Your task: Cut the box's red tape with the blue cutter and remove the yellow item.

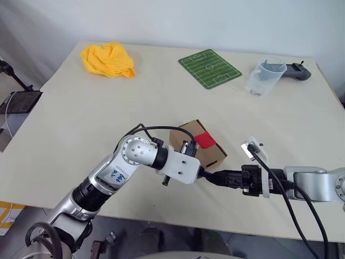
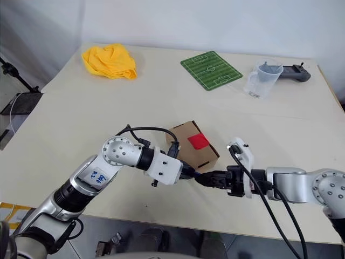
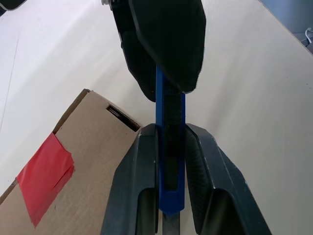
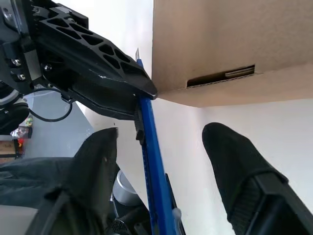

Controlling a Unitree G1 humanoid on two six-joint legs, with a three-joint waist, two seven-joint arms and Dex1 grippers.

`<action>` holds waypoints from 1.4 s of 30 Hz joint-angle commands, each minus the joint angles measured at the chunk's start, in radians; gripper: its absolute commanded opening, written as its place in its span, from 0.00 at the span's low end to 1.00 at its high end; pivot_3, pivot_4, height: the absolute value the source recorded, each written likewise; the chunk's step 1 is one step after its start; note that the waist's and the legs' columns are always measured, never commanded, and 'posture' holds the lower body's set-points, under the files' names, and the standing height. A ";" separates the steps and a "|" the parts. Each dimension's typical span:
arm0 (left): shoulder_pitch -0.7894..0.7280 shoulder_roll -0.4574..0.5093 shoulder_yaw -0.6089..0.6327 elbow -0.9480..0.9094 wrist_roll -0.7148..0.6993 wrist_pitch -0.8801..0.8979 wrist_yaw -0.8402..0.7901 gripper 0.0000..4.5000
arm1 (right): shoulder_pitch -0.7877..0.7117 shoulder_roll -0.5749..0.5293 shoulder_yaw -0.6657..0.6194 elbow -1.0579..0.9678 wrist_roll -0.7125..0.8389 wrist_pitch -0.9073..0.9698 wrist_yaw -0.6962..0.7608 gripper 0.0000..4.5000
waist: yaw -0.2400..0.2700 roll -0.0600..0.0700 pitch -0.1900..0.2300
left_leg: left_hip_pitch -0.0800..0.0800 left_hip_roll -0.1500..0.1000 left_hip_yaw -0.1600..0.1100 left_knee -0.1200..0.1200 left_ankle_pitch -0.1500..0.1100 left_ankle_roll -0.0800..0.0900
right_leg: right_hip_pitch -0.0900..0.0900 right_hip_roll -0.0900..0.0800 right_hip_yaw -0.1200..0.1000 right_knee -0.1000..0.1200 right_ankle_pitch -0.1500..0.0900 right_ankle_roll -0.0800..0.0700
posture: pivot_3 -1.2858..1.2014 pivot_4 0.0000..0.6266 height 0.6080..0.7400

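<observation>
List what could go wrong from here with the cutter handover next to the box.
The left gripper is shut on the blue cutter, while the right gripper straddles its other end with fingers apart: releasing early could drop it. The cutter lies close beside the box, so a swing could knock the box or miss the red tape.

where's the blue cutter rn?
The blue cutter is clamped between the left gripper fingers, near the table's front edge beside the box, its far end between the right gripper fingers.
</observation>
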 commanded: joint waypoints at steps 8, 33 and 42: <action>-0.015 -0.006 0.018 -0.029 0.005 -0.002 0.003 0.10 | -0.003 0.028 -0.011 -0.007 0.019 0.007 -0.014 0.28 | 0.000 0.000 0.000 | 0.000 0.000 0.000 0.000 0.000 0.000 | 0.000 0.000 0.000 0.001 0.000 0.000 | 0.52 0.24 1.00; 0.221 0.303 0.406 -0.125 -0.502 0.272 -0.250 0.86 | 0.261 -0.147 -0.412 -0.095 0.019 0.019 0.338 0.02 | -0.002 0.003 0.002 | -0.006 0.000 -0.005 0.000 0.001 -0.001 | -0.003 0.001 -0.006 0.000 0.000 0.000 | 0.52 0.24 1.00; 0.087 0.162 0.510 0.239 -0.558 0.320 -0.116 0.61 | 0.622 -0.090 -1.110 -0.144 0.002 0.146 0.448 0.02 | 0.035 0.006 0.004 | -0.008 -0.006 -0.007 0.001 0.003 0.004 | -0.001 -0.001 -0.007 -0.003 0.004 0.005 | 0.52 0.24 1.00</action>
